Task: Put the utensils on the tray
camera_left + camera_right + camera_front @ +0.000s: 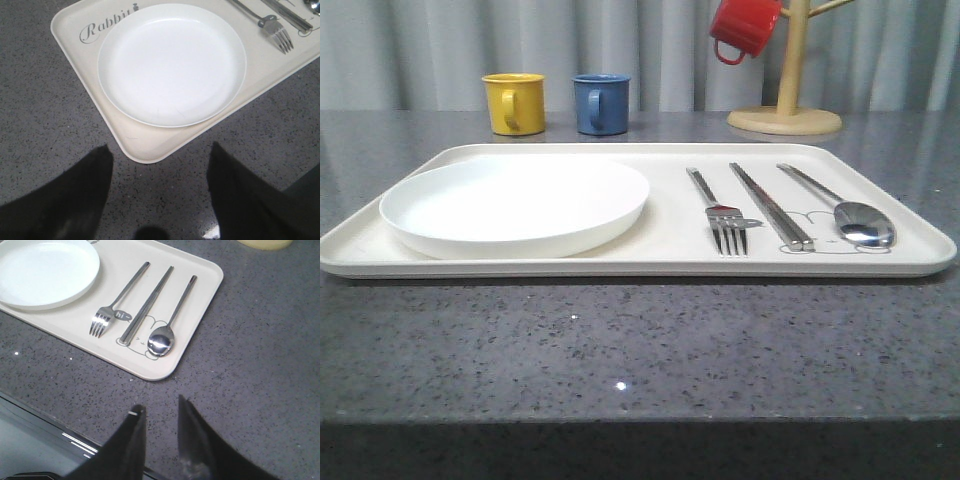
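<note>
- the tray (650, 262) spans the middle of the front view on the grey table (620, 350); everything the task names already lies on it, so the job looks done.
- the plate (515, 205) sits on the tray's left half, flat, close to the near rim.
- the chopsticks (770, 205), spoon (840, 205) and fork (718, 210) lie side by side on the right half, apart from each other, long axes running near edge to far edge, working ends toward the camera.
- the right gripper (159, 412) at the lower middle of its wrist view is slightly open and empty, over bare table just off the tray's near right corner; the spoon lies nearest it.
- the left gripper (160, 165) is spread wide and empty, off the near left corner, nearest the plate.
- the rabbit drawing is partly covered by the cutlery; the "rabbit" script is cut by the plate's edge.
- mugs stand beyond the tray.
</note>
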